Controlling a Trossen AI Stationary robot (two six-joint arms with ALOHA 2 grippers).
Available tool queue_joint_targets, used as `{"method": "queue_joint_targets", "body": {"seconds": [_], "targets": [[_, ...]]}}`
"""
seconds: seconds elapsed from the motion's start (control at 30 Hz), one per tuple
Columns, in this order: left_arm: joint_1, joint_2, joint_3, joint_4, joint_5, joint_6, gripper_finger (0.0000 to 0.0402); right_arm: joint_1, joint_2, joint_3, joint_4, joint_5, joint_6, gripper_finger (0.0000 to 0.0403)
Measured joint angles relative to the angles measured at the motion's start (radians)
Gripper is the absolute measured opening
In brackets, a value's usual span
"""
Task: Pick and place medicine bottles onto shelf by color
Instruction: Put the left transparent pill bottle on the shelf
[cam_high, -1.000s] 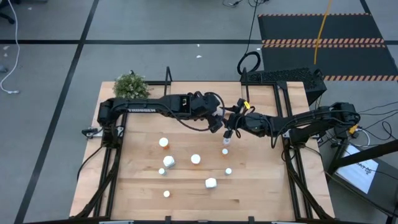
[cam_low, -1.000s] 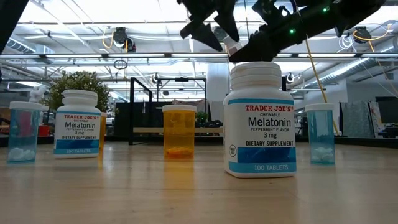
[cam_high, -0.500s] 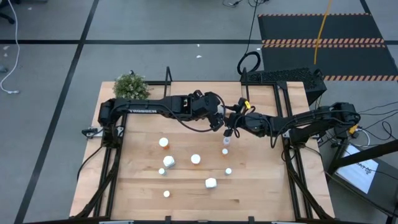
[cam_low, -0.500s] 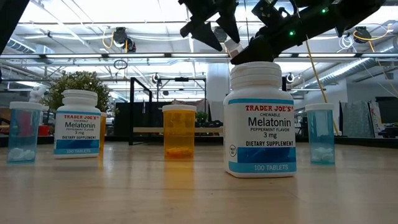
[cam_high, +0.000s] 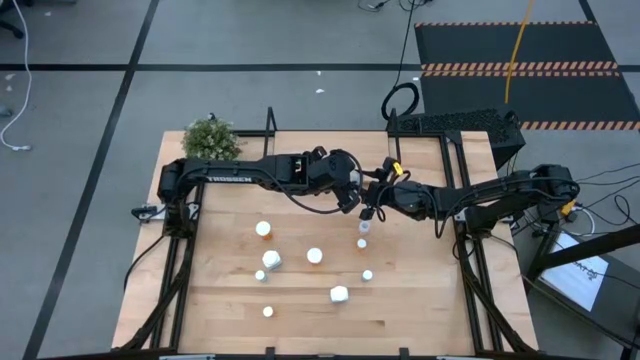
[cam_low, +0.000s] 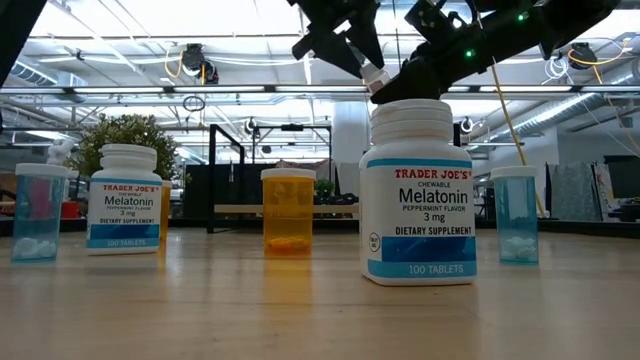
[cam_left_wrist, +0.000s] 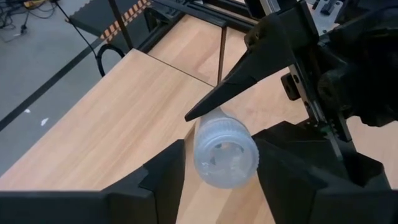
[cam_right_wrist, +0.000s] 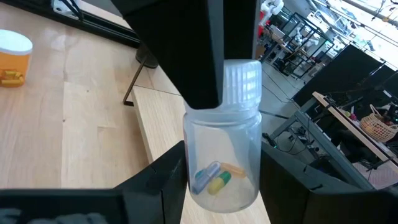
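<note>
Meeting mid-air, right gripper (cam_right_wrist: 217, 180) grasping clear bottle (cam_right_wrist: 222, 152) with capsules; left gripper (cam_left_wrist: 214, 165) seemingly clamping its cap (cam_left_wrist: 225, 152).

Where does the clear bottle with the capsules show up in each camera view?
High view: clear bottle mid-table, mostly hidden where the arms meet.
Low view: top centre, only its white cap showing.
Left wrist view: centre, cap facing the camera.
Right wrist view: centre, capsules visible.
Shared landmark: the right gripper holding it.
</note>
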Motion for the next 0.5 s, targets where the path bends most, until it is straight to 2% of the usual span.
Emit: {"method": "queue_joint_targets", "body": {"seconds": [0.5], "targets": [[0.0, 0.0, 0.0, 0.032, 0.0, -0.004, 0.0186, 0.0, 0.0, 0.0, 0.001, -0.001, 0.0, 0.0162]]}}
